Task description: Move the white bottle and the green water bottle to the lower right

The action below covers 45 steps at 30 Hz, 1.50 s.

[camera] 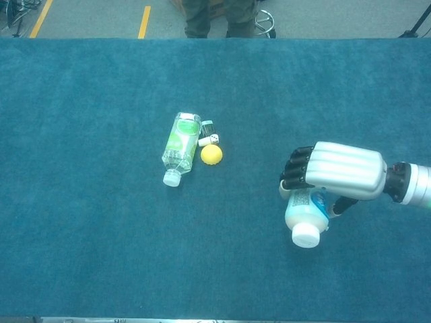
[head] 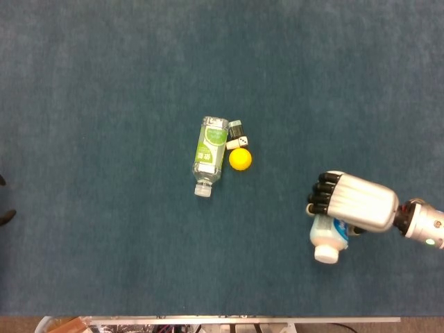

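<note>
White bottle (head: pixel 329 239) — lower right of the bench (head: pixel 104 83), cap toward the near edge | right hand (head: pixel 354 202) — fingers (head: pixel 320 198) clamped over its body | green water bottle (head: pixel 210 153) lying mid-bench, touching a yellow ball (head: pixel 241 159) and small die (head: pixel 242 141) | left hand — only fingertips in view at the left edge
</note>
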Tool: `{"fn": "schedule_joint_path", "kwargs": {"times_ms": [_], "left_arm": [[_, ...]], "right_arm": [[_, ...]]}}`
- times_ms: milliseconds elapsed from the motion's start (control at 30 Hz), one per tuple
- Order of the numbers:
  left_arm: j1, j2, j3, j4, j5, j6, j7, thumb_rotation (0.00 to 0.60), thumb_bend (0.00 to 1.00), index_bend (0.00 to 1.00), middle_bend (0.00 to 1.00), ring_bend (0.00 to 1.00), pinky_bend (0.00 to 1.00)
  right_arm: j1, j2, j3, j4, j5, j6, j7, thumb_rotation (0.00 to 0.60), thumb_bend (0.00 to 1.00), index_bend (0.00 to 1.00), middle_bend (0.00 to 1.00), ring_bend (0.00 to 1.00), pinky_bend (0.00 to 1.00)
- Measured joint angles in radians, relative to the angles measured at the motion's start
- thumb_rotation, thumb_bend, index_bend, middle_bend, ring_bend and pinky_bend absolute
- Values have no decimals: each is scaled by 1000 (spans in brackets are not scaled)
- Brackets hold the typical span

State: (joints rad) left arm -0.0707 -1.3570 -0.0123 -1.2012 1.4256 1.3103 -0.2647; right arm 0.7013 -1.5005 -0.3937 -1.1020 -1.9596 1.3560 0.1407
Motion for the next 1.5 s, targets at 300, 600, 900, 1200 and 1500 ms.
{"fn": "schedule_joint_path", "kwargs": {"times_ms": [300, 600, 900, 1200, 1500], "left_arm": [[13, -1, -1, 13, -19, -2, -16, 600, 74, 456, 271, 345, 477], [12, -9, 1, 25, -14, -3, -27, 600, 73, 456, 271, 344, 477], [11, -21, 2, 36, -10, -4, -36, 600, 73, 456, 271, 345, 477], [13, -22, 0, 37, -16, -4, -37, 600, 73, 456, 271, 345, 477], [16, -17, -3, 34, -21, -5, -46, 600, 74, 456, 271, 345, 477]], "right_arm": [[-13, -22, 10, 89, -9, -55, 36, 600, 278, 671, 738, 593, 422], [-4, 65, 5, -44, -32, -76, -7, 600, 11, 457, 535, 427, 427], [1, 165, 8, -158, -48, -108, -94, 600, 0, 242, 275, 292, 426], [1, 198, 32, -216, -41, -159, -137, 600, 0, 181, 187, 231, 400], [21, 234, 132, -245, -53, -88, -181, 600, 0, 181, 197, 224, 397]]}}
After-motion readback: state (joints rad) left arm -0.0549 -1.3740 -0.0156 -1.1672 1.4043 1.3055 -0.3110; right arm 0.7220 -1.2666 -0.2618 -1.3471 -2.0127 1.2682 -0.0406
